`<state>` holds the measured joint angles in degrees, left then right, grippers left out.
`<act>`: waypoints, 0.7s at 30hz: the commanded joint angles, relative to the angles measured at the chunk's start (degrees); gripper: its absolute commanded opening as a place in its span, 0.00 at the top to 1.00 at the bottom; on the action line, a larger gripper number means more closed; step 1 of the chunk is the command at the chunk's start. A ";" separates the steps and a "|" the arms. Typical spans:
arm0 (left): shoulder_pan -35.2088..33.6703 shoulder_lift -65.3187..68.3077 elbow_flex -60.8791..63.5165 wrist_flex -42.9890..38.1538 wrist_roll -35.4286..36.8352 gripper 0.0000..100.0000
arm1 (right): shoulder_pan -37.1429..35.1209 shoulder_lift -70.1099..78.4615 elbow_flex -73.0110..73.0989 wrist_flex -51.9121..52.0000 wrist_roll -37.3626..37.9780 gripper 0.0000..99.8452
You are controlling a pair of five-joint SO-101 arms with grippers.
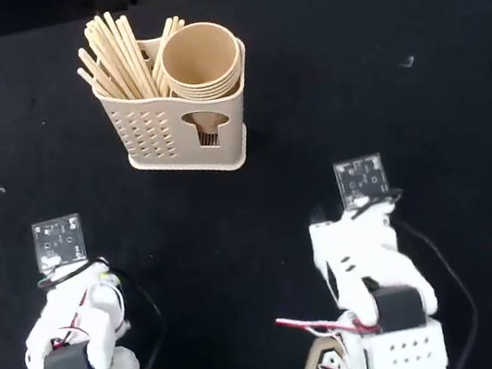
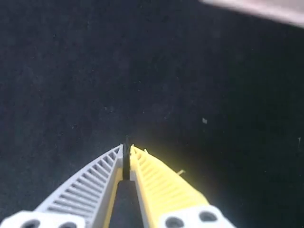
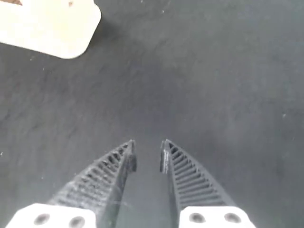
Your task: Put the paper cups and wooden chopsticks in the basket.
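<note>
Basket (image 1: pixel 163 134), left of centre on surface (image 1: pixel 370 80): stacked cups (image 1: pixel 200 59) at right, chopsticks (image 1: pixel 119 59) at left, upright. Left gripper (image 2: pixel 126 148): closed, empty. Right gripper (image 3: pixel 148 154): narrow gap, empty.

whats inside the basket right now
The basket holds a bundle of wooden chopsticks standing on end beside a nested stack of paper cups. The basket wall covers their lower parts, so the basket's floor cannot be seen.
</note>
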<state>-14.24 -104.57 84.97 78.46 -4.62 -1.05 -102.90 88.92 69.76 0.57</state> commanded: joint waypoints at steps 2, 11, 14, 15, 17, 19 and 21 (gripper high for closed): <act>1.36 0.00 1.19 -0.35 -0.26 0.97 | -0.70 -4.53 6.73 4.48 0.44 0.90; 1.36 0.70 12.53 -5.80 -0.35 0.97 | -0.70 -1.63 7.87 3.16 0.44 0.90; 1.45 0.26 12.44 -5.54 -0.35 0.97 | -0.70 -1.89 7.87 3.25 0.44 0.90; 1.54 0.18 12.44 -5.54 -0.35 0.97 | -0.97 -2.24 7.87 3.34 0.44 0.90; 1.71 -0.09 12.44 -5.45 -0.44 0.97 | -0.18 -4.09 7.78 3.43 0.44 0.90; 1.63 -0.09 12.44 -5.45 -0.44 0.97 | 1.49 -6.11 7.60 3.43 0.44 0.90; 1.19 -0.09 12.44 -5.45 -0.35 0.97 | 2.20 -5.58 7.60 4.04 0.44 0.90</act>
<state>-13.01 -104.04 96.04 72.84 -4.62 -0.62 -103.16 96.84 73.63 0.57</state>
